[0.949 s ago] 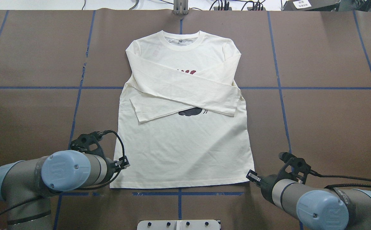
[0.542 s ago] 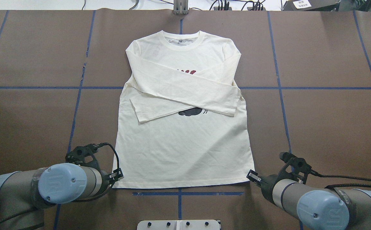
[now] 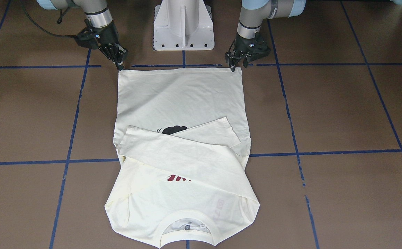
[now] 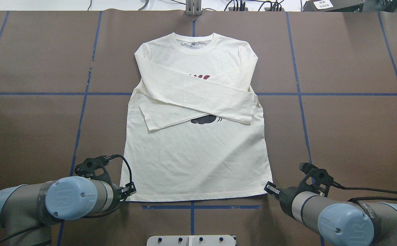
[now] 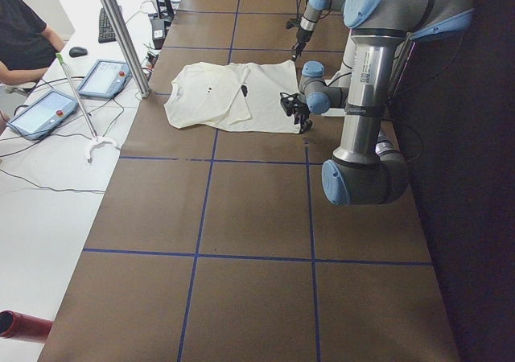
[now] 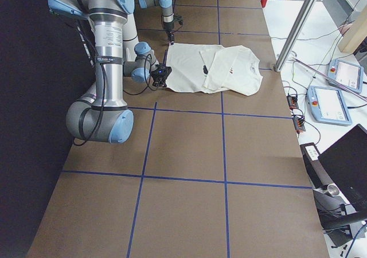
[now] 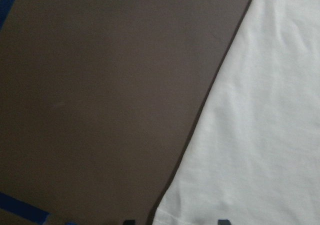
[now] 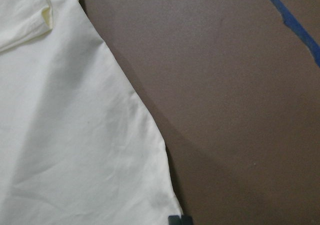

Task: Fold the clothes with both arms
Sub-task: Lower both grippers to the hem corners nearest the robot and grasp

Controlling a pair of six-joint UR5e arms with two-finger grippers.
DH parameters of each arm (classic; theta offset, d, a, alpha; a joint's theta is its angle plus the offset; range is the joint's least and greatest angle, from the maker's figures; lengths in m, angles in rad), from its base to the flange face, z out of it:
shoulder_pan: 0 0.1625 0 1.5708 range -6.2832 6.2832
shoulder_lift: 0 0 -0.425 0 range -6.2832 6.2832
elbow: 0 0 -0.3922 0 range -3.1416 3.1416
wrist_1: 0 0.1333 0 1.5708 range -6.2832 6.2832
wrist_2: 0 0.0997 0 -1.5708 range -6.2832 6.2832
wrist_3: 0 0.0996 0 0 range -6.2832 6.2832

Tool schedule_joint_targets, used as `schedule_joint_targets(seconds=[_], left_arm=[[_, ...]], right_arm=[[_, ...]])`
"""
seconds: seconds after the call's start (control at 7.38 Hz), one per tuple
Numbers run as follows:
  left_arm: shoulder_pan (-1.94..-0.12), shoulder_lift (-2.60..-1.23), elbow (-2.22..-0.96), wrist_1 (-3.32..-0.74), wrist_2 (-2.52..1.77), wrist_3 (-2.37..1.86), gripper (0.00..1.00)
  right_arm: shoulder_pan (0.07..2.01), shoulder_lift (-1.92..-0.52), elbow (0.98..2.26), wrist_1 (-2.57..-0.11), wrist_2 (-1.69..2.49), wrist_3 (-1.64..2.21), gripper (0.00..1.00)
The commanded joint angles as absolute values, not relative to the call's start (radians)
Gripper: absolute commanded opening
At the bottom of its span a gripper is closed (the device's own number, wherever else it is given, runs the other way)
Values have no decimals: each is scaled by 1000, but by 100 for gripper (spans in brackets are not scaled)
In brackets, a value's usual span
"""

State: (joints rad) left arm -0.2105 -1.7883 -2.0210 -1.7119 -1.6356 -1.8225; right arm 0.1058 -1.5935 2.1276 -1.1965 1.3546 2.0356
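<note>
A cream long-sleeved T-shirt (image 4: 198,164) lies flat on the brown desk (image 4: 355,130). Its sleeves are crossed over the chest and its collar (image 4: 194,43) is far from the robot, so its long axis runs straight away from the robot. The hem (image 4: 198,199) lies nearest, spanning the gap between the arms. The left pincer (image 4: 130,190) is open, straddling the hem's left corner. The right pincer (image 4: 270,188), tips pressed together, appears to pinch the right corner.

My left arm (image 4: 29,200) and right arm (image 4: 306,205) are grey tubes with light-blue round caps (image 4: 69,196), black cables (image 4: 372,191) and a white base (image 3: 183,27).
</note>
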Motion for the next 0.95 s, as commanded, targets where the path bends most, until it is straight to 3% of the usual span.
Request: schedule_joint_targets(seconds=[0.0, 0.54, 0.68, 0.81], left_arm=[[-210, -1790, -2017, -1712, -1637, -1821, 62], [-206, -1790, -2005, -1713, -1638, -1819, 59], [-206, -1787, -2005, -1712, -1638, -1819, 55], [-206, -1789, -2005, -1712, -1638, -1819, 42]], right_arm=[[107, -1592, 2128, -1197, 1355, 2036, 0], [109, -1594, 2128, -1197, 1355, 2036, 0], [107, -1594, 2128, -1197, 1355, 2034, 0], [107, -1594, 2128, -1197, 1355, 2036, 0]])
